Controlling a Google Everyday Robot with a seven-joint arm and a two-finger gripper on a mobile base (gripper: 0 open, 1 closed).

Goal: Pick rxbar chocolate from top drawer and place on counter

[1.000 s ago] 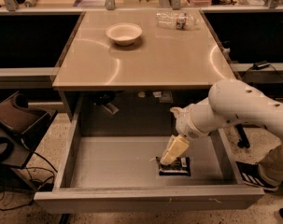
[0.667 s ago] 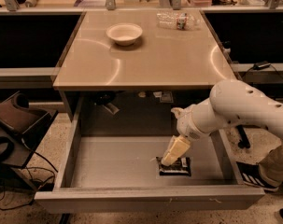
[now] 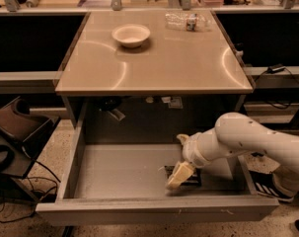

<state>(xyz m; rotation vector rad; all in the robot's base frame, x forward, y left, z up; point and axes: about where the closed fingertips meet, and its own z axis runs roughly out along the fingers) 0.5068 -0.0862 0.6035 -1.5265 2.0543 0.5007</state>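
Rxbar chocolate [image 3: 193, 177] lies flat on the grey floor of the open top drawer [image 3: 114, 169], toward its near right part, partly covered by the hand [image 3: 174, 181]. The hand reaches down into the drawer from the right on a white arm [image 3: 250, 141] and sits right over the bar's left end. Whether it is open or closed on the bar cannot be told. On the beige worktop [image 3: 164, 65] above, a white bowl [image 3: 131, 34] stands at the far middle and a clear water bottle [image 3: 186, 20] lies at the far right.
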